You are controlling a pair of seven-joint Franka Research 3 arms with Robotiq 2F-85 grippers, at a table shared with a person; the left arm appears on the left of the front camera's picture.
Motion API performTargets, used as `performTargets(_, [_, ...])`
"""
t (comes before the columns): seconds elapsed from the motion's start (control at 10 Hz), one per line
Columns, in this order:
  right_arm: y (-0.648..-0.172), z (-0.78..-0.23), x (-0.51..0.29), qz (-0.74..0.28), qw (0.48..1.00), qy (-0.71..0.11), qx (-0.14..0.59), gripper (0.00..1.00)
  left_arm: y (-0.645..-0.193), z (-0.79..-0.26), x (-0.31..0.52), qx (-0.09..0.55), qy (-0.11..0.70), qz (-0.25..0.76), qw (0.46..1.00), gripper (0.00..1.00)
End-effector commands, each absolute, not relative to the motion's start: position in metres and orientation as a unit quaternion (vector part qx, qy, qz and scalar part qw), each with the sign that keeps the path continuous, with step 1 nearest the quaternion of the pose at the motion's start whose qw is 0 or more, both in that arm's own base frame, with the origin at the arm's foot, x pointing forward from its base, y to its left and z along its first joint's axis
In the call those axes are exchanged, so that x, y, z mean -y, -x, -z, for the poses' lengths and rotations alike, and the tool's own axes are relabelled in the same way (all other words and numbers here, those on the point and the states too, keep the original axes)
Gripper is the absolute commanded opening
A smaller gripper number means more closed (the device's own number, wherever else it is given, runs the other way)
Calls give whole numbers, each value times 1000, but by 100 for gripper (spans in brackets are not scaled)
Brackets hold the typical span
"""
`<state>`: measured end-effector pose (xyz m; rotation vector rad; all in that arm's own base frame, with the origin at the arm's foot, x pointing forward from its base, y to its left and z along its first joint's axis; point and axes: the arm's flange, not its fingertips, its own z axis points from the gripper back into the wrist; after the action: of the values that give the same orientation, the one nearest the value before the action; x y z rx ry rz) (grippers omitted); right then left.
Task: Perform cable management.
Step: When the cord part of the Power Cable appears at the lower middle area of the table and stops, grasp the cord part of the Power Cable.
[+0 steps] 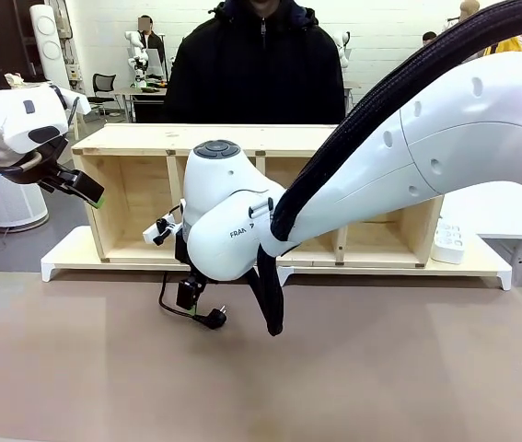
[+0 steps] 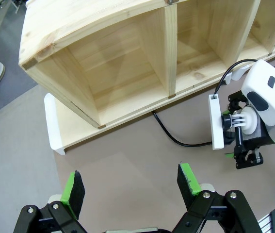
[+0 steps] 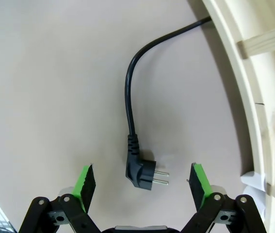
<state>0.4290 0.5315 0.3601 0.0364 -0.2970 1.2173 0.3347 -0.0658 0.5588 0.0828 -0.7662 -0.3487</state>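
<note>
Cable (image 3: 129, 97) plug (image 3: 138, 174) on table (image 3: 40, 73) — R pincer (image 3: 142, 182) wide open, pointing down above.

The cable (image 1: 170, 305) is a thin, glossy black cord ending in a small angled black plug (image 3: 138, 173) with two bright metal pins and a ribbed collar where the cord enters it. It lies slack and flat on the brown bench (image 1: 380, 368), untouched. The plug rests on its side, pins level with the surface, left of the bench's middle and well back from the near edge. From the collar the cord runs straight, then bends in one smooth arc toward the far edge and slips under the front of the wooden shelf (image 1: 150, 138). The rest of its length is hidden.
</note>
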Motion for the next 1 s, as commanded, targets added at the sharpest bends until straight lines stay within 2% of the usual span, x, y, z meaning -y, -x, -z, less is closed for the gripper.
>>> performTargets(0.0, [-436, -350, -543, -578, 806, 3, 129, 100, -335, -559, 66, 372, -42, 169, 912, 100])
performTargets(0.7, [-449, -326, -556, -604, 791, 42, 93, 100, -335, -559, 66, 372, -42, 169, 912, 100])
performTargets(0.8, [-444, -325, -545, -588, 803, 5, 95, 100, -335, -559, 66, 372, -42, 169, 912, 100])
performTargets(0.9, [-444, -325, -545, -588, 803, 5, 95, 100, -335, -559, 66, 372, -42, 169, 912, 100])
